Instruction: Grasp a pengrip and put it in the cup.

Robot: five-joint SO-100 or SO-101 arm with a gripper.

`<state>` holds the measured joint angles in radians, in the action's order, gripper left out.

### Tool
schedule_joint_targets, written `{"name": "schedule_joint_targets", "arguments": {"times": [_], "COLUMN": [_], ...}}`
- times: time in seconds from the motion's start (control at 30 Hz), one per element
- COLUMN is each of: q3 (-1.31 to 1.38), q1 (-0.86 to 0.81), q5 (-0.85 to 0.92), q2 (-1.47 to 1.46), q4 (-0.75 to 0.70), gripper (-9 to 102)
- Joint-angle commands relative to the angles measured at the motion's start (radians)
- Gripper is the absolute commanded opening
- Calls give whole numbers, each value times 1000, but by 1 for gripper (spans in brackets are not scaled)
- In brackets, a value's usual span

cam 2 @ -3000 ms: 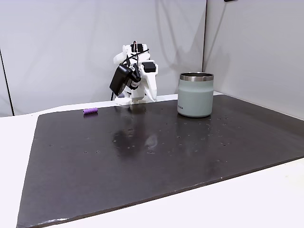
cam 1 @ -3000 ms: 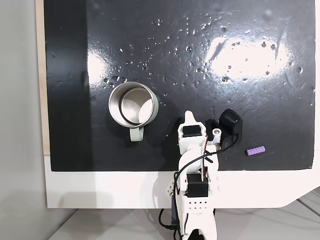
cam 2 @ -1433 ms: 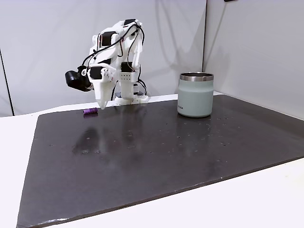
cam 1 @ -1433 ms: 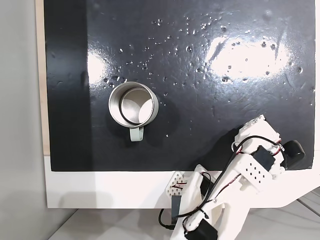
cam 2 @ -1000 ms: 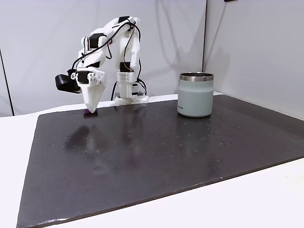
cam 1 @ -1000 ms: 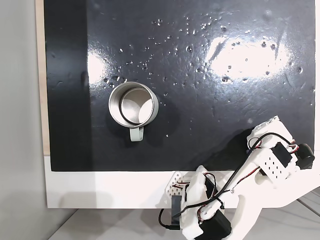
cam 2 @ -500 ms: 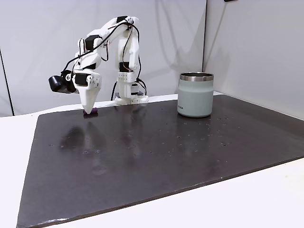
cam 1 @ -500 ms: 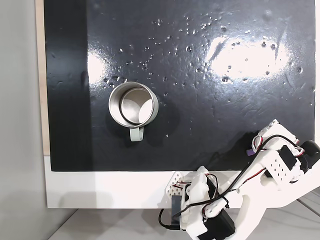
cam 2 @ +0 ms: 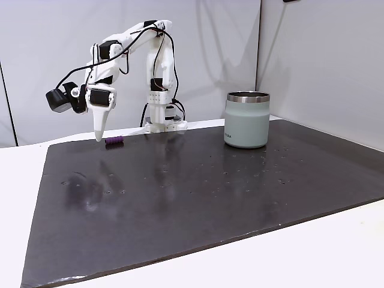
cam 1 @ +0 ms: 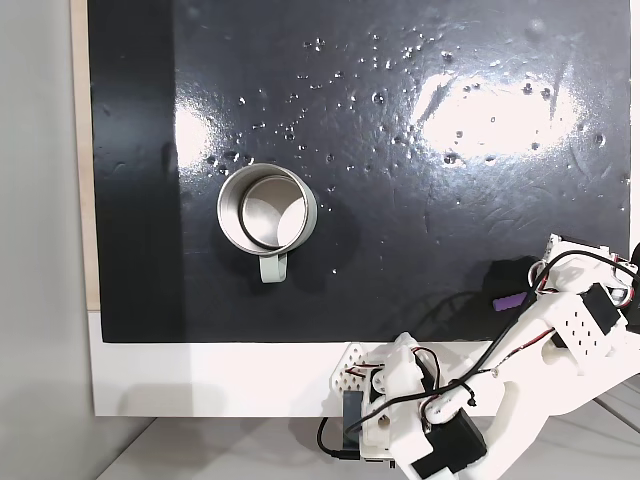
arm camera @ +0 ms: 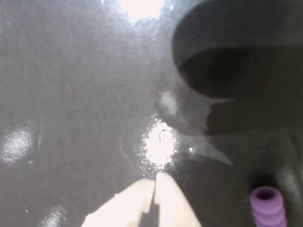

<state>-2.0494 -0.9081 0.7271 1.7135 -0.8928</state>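
Observation:
The purple ribbed pengrip (cam 1: 507, 302) lies on the black mat near its edge, also seen at pengrip (cam 2: 114, 141) and at the lower right of the wrist view, pengrip (arm camera: 268, 204). My gripper (cam 2: 97, 138) hangs point down just left of it in the side fixed view, a little above the mat, shut with nothing between its fingers (arm camera: 165, 198). From above, the gripper (cam 1: 556, 246) is right of the pengrip. The grey-green cup (cam 1: 267, 208) stands upright far off, with its steel inside bare; its other view is cup (cam 2: 246, 119).
The black mat (cam 2: 198, 192) is glossy with small specks and light glare. A white table border (cam 1: 200, 380) runs along the arm's side, where the arm base (cam 2: 161, 123) stands. Grey walls rise behind the arm and the cup.
My gripper has swung off the pengrip, leftward in the side view, and lifted slightly. The pengrip stays on the mat, now uncovered. The cup has not moved.

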Motion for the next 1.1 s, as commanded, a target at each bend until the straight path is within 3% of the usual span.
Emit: {"name": "schedule_joint_targets", "arguments": {"times": [0.0,0.63,1.07], "q3": [66,117,155], "q1": [46,77,-38], "q5": [74,440,526], "q2": [5,95,94], "q4": [-44,-433,-578], "gripper": [0,12,21]}}
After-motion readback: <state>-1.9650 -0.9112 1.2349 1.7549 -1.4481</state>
